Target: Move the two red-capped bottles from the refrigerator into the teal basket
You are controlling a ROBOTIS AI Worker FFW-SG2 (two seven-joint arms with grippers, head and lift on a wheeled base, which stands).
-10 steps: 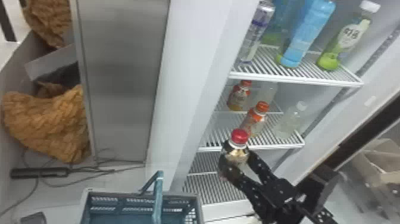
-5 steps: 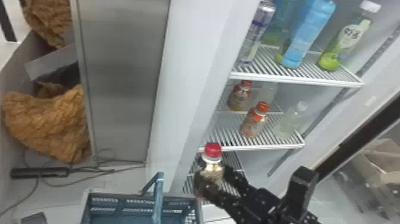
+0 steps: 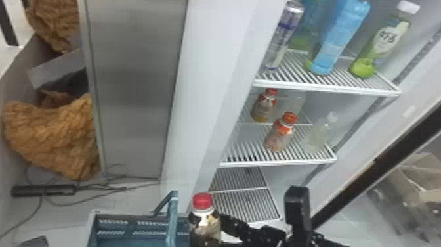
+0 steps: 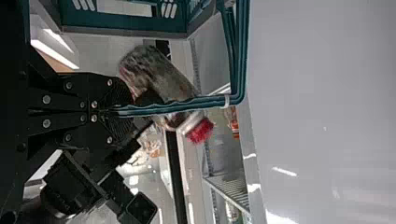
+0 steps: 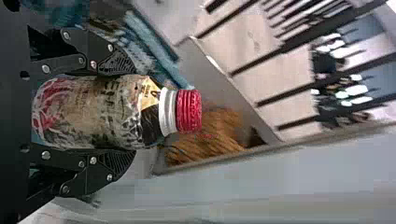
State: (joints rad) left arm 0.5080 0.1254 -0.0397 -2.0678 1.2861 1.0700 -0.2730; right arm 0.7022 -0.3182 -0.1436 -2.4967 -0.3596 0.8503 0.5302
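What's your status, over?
Right end effector holding red-capped bottle near teal basket. Left end effector shut on basket handle. Raised handle possibly in the way.

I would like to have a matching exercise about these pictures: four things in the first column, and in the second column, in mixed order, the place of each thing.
Things:
1. The red-capped bottle
2. The basket handle
3. The green bottle with a white cap
4. The black power strip

Places:
A. On the floor
B. Between the fingers of the right gripper
C. On a wire shelf
D. Between the fingers of the left gripper

Right pairs: 1-B, 2-D, 3-C, 4-A
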